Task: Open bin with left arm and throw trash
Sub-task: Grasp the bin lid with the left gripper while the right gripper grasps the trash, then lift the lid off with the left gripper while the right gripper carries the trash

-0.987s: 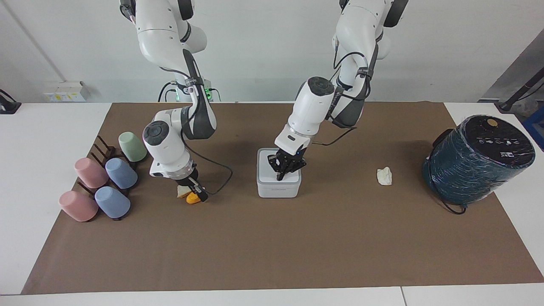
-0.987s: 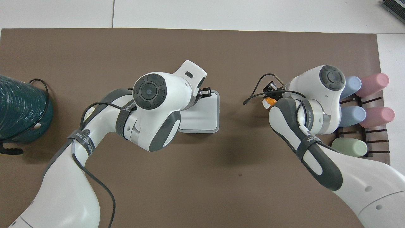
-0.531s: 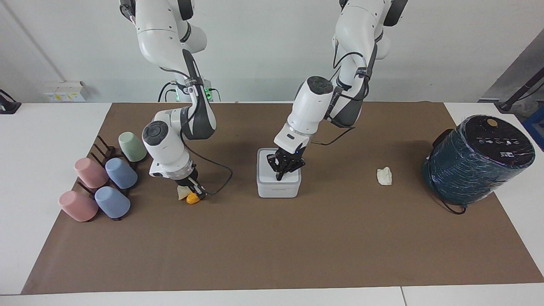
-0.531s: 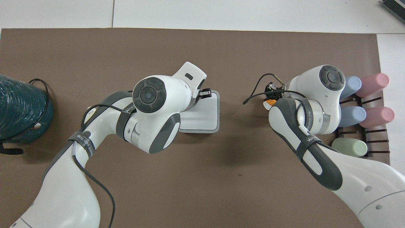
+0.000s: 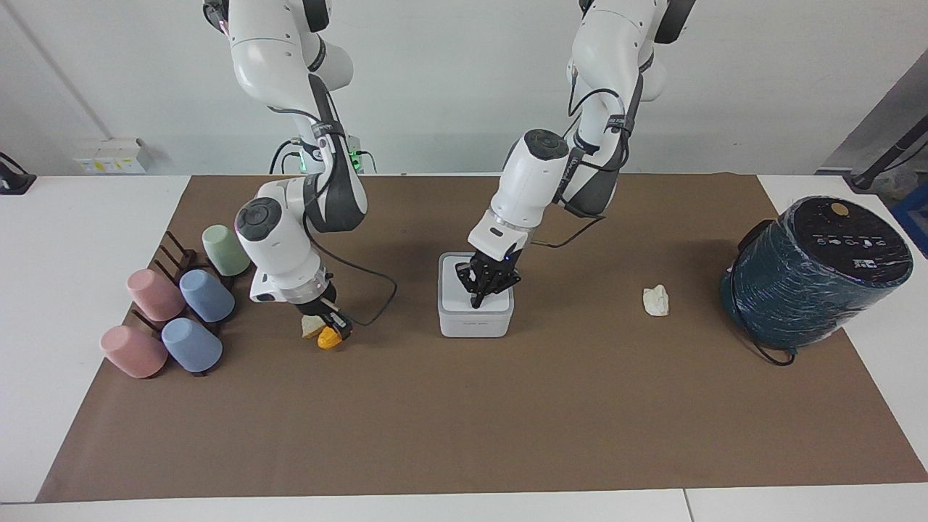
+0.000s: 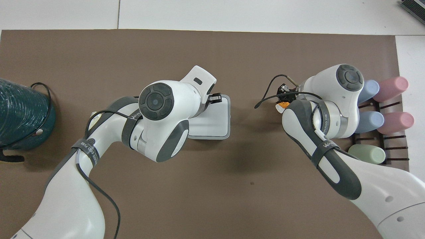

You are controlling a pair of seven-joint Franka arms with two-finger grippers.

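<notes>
One white bin [image 5: 475,304], lid down, sits mid-table under the left gripper [image 5: 480,299], fingertips together. The right gripper [image 5: 332,330] clamps one bread wedge beside one orange corn piece [image 5: 328,338]. One paper wad [image 5: 656,300], five cups [image 5: 206,295].

We see both views evenly and brightly lit, the light falling from above. Soft, blurred shadows lie on the brown mat [image 5: 464,406] beneath the arms, darkest just nearer the robots than the bin [image 5: 475,312] and under the teal cylinder [image 5: 815,272]. The mat is matte, with no glare; the arm shells carry only faint sheen. Focus holds across the mat, and its edges run straight in both views
</notes>
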